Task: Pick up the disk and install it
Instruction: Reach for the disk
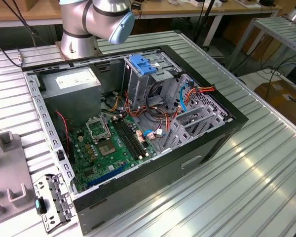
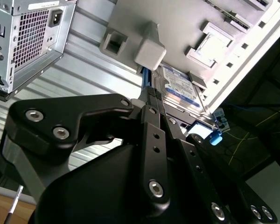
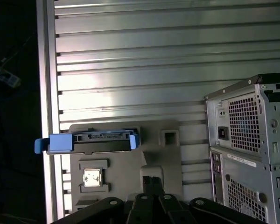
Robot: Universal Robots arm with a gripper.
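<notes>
While my end effector (image 2: 148, 93) hung with its fingers drawn narrow and nothing between them, the disk (image 3: 88, 141), edged in blue, sat near it in a grey holder (image 3: 163, 158) on the ribbed counter (image 3: 154, 70), beside the vented rear of the open computer case (image 3: 252, 140).

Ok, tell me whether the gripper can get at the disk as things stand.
Probably yes: the disk sits uncovered in its grey holder beside the computer case, and the gripper hangs close by with no obstacle between them.
</notes>
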